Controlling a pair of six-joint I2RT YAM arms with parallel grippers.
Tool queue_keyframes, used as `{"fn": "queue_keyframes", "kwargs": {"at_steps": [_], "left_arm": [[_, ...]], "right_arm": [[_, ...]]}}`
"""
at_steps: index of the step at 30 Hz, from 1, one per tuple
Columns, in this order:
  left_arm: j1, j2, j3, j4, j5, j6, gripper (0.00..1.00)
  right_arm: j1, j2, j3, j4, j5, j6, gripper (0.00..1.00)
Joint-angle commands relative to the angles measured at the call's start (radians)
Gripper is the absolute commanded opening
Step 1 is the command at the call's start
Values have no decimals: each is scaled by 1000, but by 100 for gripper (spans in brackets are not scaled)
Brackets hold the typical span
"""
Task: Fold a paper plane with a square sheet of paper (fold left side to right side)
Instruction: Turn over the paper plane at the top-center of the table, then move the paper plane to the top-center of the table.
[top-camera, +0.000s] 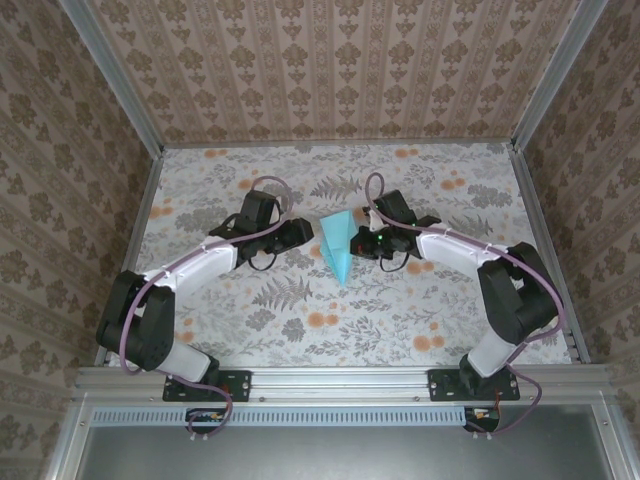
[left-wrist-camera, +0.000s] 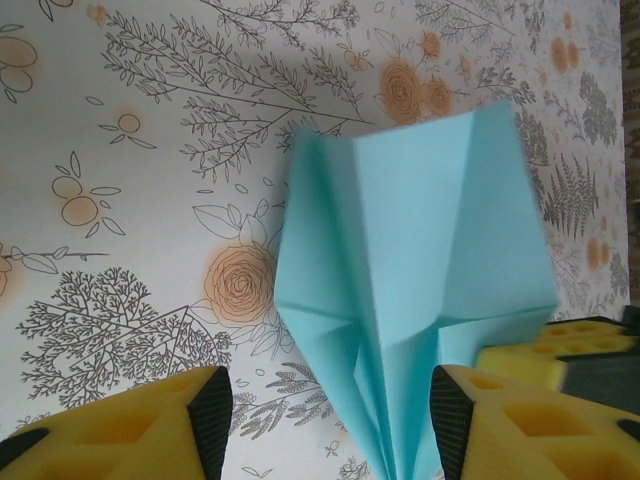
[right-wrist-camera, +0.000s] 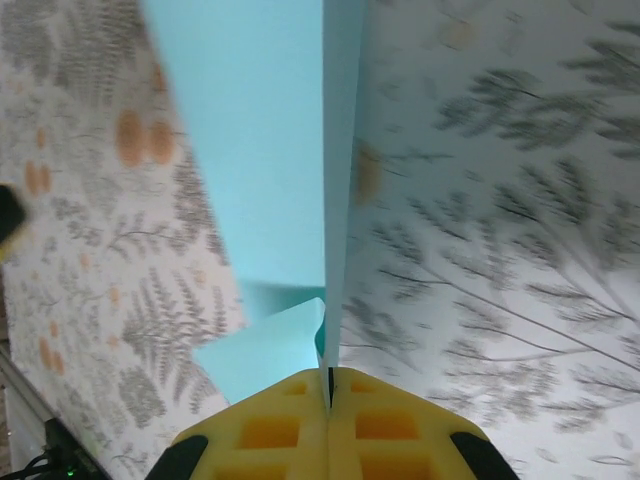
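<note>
Over table, paper plane clamped in right fingers; left fingers apart, the paper beyond them.

Cyan paper plane, floral tabletop

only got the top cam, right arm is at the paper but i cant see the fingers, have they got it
Observer: Yes. The right wrist view has the right fingers shut on a folded edge of the paper, which is pinched between them.
Operator: and the left, holding too
Observer: No. In the left wrist view the left fingers stand open, with the paper beyond them, not in the gap.
</note>
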Motion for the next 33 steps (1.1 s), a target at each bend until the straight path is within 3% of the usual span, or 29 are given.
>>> {"fn": "queue_keyframes", "kwargs": {"at_steps": [1,9,16,22,27,33], "left_arm": [[10,-14,34,-26,-11,26,58],[9,-8,36,-33,-13,25,59],[13,-46,32,-41,-48,54,62],[21,-118,10,-24,-101,80,71],[32,-166,-18,-27,-115,80,73],[41,-209,-60,-29,-127,74,74]], "right_arm": [[-44,34,-56,8,-16,-19,1],[-80,1,-84,-100,110,-87,19],[-67,-107,-7,-294,312,-142,32],[57,-149,62,-384,391,-168,45],[151,-58,102,-375,411,-144,56],[212,47,165,-392,439,-144,61]]}}
